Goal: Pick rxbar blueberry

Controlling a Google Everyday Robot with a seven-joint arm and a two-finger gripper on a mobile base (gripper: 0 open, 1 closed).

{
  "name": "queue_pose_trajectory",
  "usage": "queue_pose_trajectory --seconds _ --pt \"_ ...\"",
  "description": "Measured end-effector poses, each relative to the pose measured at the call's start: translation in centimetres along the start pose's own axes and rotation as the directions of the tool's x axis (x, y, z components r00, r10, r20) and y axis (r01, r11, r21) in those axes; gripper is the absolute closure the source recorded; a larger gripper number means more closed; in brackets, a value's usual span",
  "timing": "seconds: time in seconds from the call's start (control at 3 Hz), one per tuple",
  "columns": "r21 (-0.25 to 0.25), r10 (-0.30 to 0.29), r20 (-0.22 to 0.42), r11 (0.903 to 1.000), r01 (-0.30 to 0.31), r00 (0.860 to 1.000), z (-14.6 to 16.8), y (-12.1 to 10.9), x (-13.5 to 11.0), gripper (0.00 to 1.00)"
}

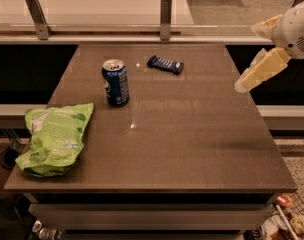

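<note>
**Bar top-centre, gripper far right**

We see the small flat dark-blue wrapped rxbar blueberry (165,64) lying top-centre on the grey-brown bench (192,144), near the upright blue soda can (115,82). Cream gripper (262,70) hangs at frame right, well apart from the bar; it's wide open.
</note>
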State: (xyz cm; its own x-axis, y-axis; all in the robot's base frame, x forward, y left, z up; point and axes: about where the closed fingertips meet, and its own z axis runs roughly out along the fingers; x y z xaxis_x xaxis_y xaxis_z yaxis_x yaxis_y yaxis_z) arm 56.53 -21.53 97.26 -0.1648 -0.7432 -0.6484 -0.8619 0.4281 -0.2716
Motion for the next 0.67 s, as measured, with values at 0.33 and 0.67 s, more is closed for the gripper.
queue_pose_trajectory --seconds 0.33,0.67 --pt "0.023 0.079 0.138 0.9963 -0.083 0.987 2.7 -0.91 0.31 0.0" --pt "0.053 0.085 0.166 0.994 -0.095 0.982 2.81 -1.73 -0.29 0.0"
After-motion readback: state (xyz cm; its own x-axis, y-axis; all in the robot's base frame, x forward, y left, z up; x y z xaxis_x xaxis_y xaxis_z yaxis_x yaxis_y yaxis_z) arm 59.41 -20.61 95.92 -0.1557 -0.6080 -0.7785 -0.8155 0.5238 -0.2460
